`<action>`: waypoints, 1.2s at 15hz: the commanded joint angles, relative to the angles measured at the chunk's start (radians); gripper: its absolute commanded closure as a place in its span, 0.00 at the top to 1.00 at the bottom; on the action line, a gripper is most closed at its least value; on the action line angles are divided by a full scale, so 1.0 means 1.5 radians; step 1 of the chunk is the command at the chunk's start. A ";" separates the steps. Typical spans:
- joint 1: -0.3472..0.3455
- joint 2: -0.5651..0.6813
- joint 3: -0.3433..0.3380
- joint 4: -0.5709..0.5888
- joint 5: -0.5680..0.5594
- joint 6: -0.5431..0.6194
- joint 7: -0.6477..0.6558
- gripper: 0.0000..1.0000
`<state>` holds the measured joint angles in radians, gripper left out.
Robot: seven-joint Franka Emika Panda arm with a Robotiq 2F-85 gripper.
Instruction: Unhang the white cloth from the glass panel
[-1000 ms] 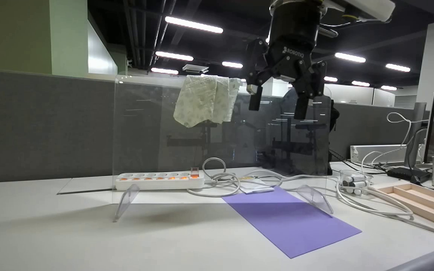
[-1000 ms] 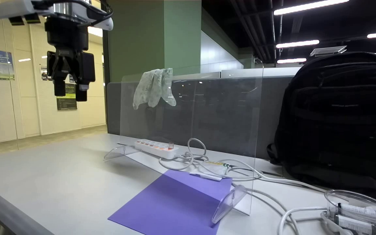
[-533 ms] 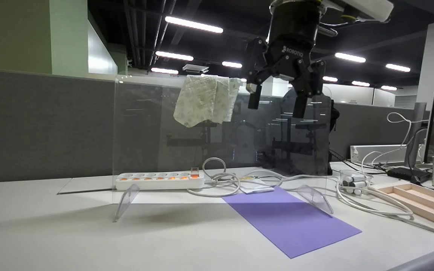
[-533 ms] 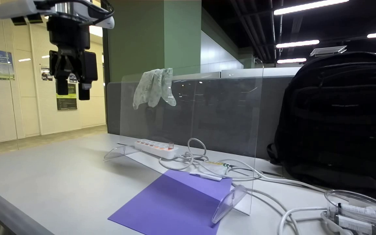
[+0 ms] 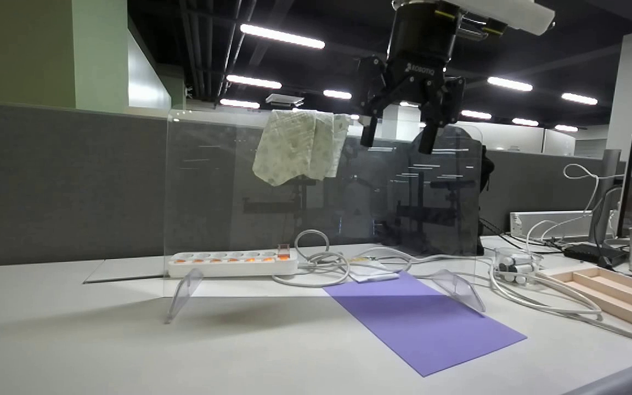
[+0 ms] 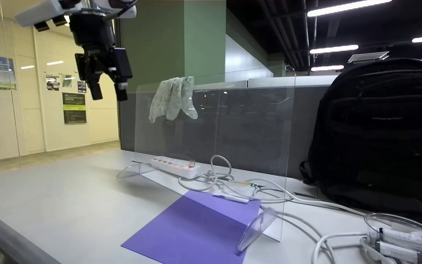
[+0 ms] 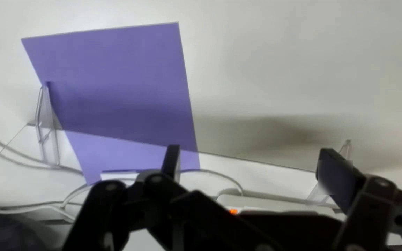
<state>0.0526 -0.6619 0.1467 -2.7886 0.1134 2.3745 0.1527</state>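
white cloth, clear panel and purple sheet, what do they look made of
White cloth: probably thin fabric, matte, as it hangs in soft folds.
Clear panel: glossy glass or acrylic, see-through with bright reflections; which of the two I can't tell.
Purple sheet: perhaps card or thin foam, matte; it lies flat, with straight edges and no shine.

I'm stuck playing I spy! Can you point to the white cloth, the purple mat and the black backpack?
White cloth (image 5: 295, 147), in an exterior view: middle of its hanging fabric.
Purple mat (image 7: 115, 99), in the wrist view: middle of its flat top.
Black backpack (image 6: 379, 145), in an exterior view: middle of its front.
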 commanded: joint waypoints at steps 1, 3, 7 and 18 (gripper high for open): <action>-0.051 0.000 0.022 0.012 -0.061 0.080 0.056 1.00; -0.085 0.014 0.032 0.022 -0.090 0.142 0.079 1.00; -0.142 0.056 0.065 0.047 -0.127 0.251 0.111 1.00; -0.152 0.240 0.095 0.168 -0.112 0.391 0.111 1.00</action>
<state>-0.1625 -0.3827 0.2616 -2.6001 -0.0547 2.9228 0.2820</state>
